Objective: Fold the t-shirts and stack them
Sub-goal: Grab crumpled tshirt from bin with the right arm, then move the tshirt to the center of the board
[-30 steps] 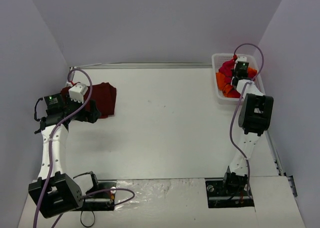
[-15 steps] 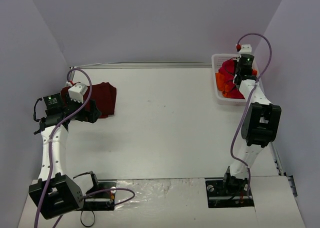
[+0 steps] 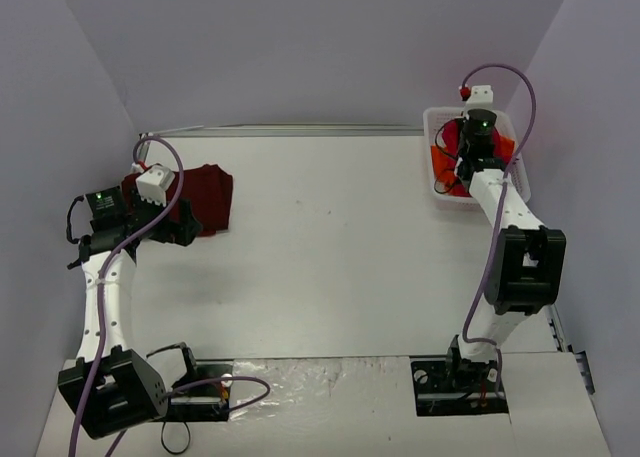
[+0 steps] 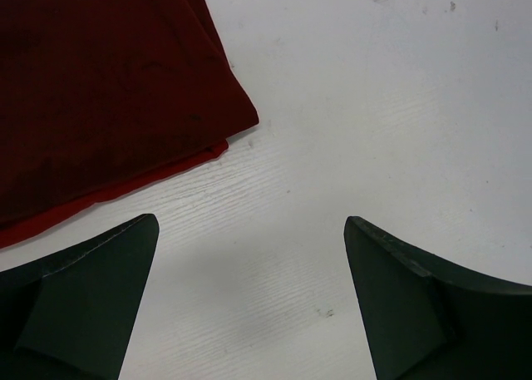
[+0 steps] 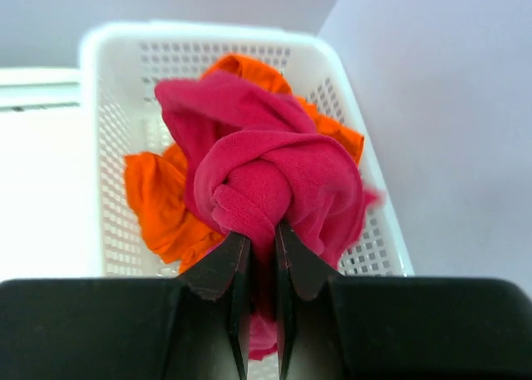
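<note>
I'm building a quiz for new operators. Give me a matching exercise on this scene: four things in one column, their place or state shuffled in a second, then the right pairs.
1. red t-shirt
2. orange t-shirt
3. maroon t-shirt
4. left gripper

A. open above the table
B. lying flat on the table, left side
C. loose in the white basket
D. pinched by the right gripper

Pairs: 1-D, 2-C, 3-B, 4-A.

The dark maroon t-shirt (image 4: pixel 100 89) lies flat on the white worktop (image 4: pixel 374 106). The left gripper (image 4: pixel 249 220) hangs beside its corner, jaws wide apart.
</note>
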You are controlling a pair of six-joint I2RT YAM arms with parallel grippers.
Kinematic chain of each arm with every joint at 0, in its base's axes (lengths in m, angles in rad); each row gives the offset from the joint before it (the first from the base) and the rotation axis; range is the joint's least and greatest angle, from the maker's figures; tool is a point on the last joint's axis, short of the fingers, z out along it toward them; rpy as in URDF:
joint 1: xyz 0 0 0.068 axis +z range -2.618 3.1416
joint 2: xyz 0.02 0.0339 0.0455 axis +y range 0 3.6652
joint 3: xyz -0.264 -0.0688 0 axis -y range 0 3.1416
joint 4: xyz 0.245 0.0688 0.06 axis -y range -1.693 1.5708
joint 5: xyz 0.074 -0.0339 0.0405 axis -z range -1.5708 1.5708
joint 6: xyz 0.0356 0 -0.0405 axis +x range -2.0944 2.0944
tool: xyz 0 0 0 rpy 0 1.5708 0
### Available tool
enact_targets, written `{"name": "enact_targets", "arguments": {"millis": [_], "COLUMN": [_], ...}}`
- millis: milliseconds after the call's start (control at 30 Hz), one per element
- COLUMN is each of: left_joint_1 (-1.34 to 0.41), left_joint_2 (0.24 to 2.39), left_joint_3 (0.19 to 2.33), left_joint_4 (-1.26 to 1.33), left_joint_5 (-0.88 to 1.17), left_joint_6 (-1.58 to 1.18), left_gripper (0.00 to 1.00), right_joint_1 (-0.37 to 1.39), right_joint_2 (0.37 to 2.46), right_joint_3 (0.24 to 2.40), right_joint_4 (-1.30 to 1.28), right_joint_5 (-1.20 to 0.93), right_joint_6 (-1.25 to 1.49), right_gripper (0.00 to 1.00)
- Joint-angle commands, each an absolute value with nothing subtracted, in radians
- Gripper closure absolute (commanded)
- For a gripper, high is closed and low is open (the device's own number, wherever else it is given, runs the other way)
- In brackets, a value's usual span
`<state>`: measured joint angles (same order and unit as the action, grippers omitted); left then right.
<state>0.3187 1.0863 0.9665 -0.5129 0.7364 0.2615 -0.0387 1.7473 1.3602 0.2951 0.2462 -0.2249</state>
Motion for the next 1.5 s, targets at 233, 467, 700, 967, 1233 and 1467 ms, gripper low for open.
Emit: {"name": "enact_targets", "arguments": {"millis": [233, 467, 700, 967, 1233, 1467], "left_joint_1": [0.330, 0.330, 0.330, 0.330, 0.330, 0.330], "left_joint_2": [1.060, 1.068, 1.057, 1.069, 1.065, 1.075], "left_joint_3": [0.966, 0.965, 0.962, 0.960, 0.957, 0.957], "left_joint_4": [-0.511, -0.506, -0.508, -0.505, -0.503, -0.499], "left_joint_5": [0.775, 0.784, 0.778, 0.782, 0.778, 0.785], "left_joint_6": [0.276, 0.272, 0.275, 0.272, 0.273, 0.271], "left_gripper": [0.06, 0.06, 0.06, 0.06, 0.06, 0.06], "right_joint_1": [0.028, 0.054, 0.094, 0.123, 0.208, 0.365], "right_joint_2": [1.594, 1.583, 1.609, 1.678, 1.642, 1.585], "right_joint_3": [1.433, 1.518, 1.646, 1.946, 1.967, 1.778], "right_joint_4": [0.331, 0.269, 0.203, 0.097, -0.063, -0.233], "right_joint_5": [0.318, 0.314, 0.337, 0.311, 0.111, -0.100], "right_joint_6": [-0.288, -0.301, -0.308, -0.330, -0.337, -0.422], "right_gripper": [1.00, 1.00, 1.00, 1.00, 1.00, 1.00]}}
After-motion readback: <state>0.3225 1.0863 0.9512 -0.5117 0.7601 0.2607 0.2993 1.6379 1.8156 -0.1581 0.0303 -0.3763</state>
